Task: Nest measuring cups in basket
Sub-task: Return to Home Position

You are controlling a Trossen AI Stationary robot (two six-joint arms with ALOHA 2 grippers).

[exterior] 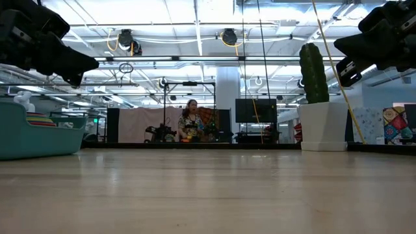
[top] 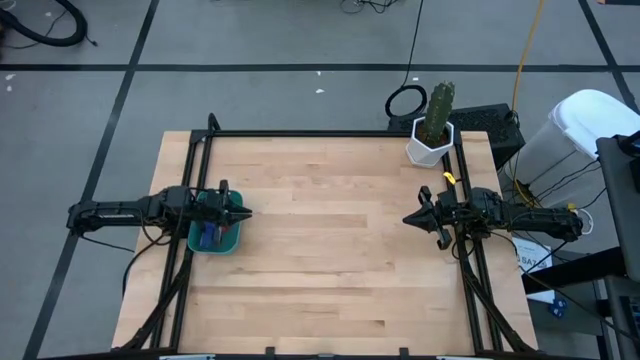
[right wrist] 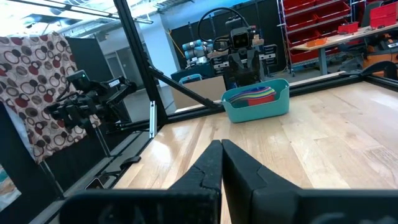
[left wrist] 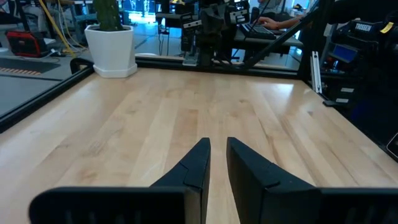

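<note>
**Cups in the basket, both pincers hold nothing**

The measuring cups [right wrist: 251,95] sit one inside another as a stack in the teal basket [right wrist: 261,107]. Their rims show as thin layers of several colours just above its wall. The basket stands on the left part of the wooden worktop [top: 330,250], near its left edge and about halfway along its depth.

The left pincer [top: 238,212] hangs above the basket, clearly higher than its rim and not touching it or the cups. Its tip points toward the middle of the worktop. In the left wrist view its two dark fingers [left wrist: 196,165] are parted only by a narrow gap, and nothing is between them.

The right pincer [top: 412,219] hangs over the right part of the worktop, well apart from the basket, and points toward it. Its fingers [right wrist: 211,165] are pressed together and grasp nothing.

A white pot with a cactus [top: 430,145] stands in the far right corner of the worktop, behind the right arm. In the low view a person [exterior: 190,120] is far off in the room behind the worktop.
</note>
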